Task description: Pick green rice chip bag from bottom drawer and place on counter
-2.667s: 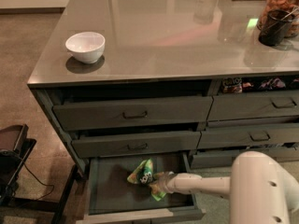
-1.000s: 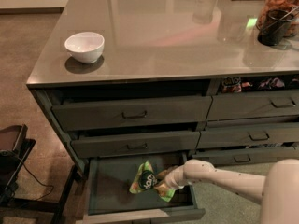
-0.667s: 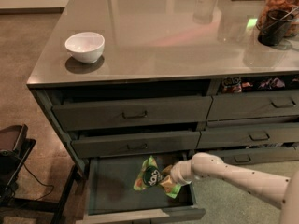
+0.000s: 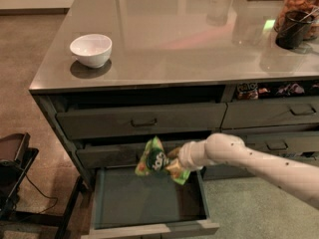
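Note:
The green rice chip bag (image 4: 155, 159) hangs in the air in front of the middle drawer, above the open bottom drawer (image 4: 149, 198). My gripper (image 4: 174, 167) is shut on the bag's right side, with the white arm reaching in from the right. The bottom drawer is pulled out and its dark flat floor is bare. The counter (image 4: 184, 34) is the glossy grey top above the drawers.
A white bowl (image 4: 90, 49) stands on the counter's left. A dark cup (image 4: 291, 29) and a jar stand at the far right. The two handled drawers above are closed. A black stand (image 4: 15, 168) is on the floor at left.
My gripper has lifted the green bag out of the bottom drawer, up to the height of the middle drawer. The arm has risen with it.

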You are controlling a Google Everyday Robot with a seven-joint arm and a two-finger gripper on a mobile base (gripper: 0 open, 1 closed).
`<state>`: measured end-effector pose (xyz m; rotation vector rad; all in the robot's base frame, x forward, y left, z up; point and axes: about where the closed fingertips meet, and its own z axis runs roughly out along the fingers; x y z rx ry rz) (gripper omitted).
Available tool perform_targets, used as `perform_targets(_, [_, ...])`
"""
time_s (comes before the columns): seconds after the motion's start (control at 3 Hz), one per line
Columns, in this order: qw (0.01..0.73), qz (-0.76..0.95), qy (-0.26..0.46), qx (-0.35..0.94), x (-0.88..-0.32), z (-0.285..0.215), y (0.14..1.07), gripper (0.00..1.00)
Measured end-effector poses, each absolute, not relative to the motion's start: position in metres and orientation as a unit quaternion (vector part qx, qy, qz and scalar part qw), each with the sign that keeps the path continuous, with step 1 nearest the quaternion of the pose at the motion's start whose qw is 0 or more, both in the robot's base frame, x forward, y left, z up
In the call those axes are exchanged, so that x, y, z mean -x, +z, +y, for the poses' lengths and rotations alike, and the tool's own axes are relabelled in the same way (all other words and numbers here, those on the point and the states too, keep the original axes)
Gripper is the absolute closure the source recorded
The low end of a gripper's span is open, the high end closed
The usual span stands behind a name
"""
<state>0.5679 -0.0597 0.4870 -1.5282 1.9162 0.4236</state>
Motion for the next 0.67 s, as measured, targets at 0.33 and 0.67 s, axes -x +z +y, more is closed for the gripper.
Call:
perform_targets(0.33, [0.329,0.723,0.148,0.588,-0.5743,-0.0589,0.5082,1.00])
perform_targets(0.67, [0.329,0.723,0.148,0.588,-0.5743,-0.0589,0.5082,1.00])
